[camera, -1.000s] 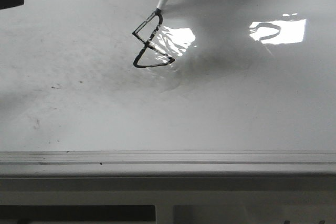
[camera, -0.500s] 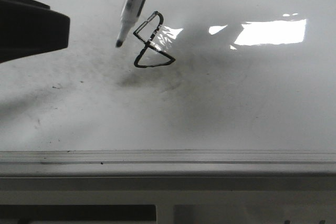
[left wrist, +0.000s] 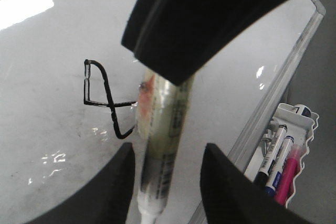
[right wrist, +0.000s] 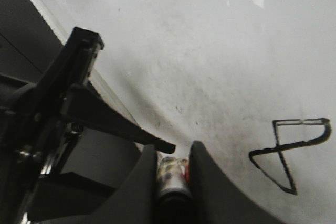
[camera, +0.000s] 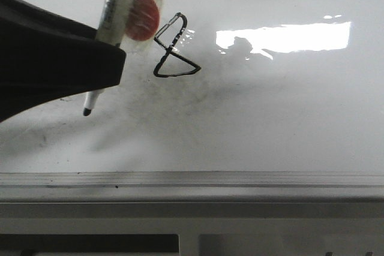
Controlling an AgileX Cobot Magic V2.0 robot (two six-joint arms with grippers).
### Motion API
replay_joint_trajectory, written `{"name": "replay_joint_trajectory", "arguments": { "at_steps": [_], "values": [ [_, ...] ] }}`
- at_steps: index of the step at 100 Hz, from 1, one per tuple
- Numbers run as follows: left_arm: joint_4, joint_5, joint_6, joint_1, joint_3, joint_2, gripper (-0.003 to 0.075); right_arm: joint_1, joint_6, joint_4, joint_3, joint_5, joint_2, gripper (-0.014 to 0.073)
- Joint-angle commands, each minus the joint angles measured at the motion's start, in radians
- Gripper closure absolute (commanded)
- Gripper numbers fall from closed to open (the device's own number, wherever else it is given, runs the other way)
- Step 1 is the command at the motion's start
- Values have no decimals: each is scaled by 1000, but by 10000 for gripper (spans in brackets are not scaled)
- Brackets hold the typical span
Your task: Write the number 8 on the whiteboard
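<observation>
The number 8 (camera: pixel 173 48) stands drawn on the whiteboard (camera: pixel 270 118); my right pincer (right wrist: pixel 170 169) clenches the marker (camera: pixel 111 34), my left pincer (left wrist: pixel 168 171) released around it.

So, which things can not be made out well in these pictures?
- Right wrist view: the marker tip, hidden behind the right hand.
- Left wrist view: the marker's upper end, covered by the right hand.
- Front view: the marker's middle, behind the left hand; the right hand is cut off by the top edge.
- Marker label: too blurred to read.
</observation>
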Motion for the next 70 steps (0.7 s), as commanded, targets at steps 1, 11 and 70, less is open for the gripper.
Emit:
{"name": "replay_joint_trajectory", "arguments": {
  "at_steps": [1,11,70],
  "values": [
    [-17,-90,-5,-8,-32,3,437,12,7,6,-31,-76,-21,655],
    [-17,-90,-5,-8,-32,3,442,12,12,7,-31,-69,-21,655],
    [-19,-88,-5,-8,-32,3,741,12,16,7,-31,-51,-21,400]
  ]
}}
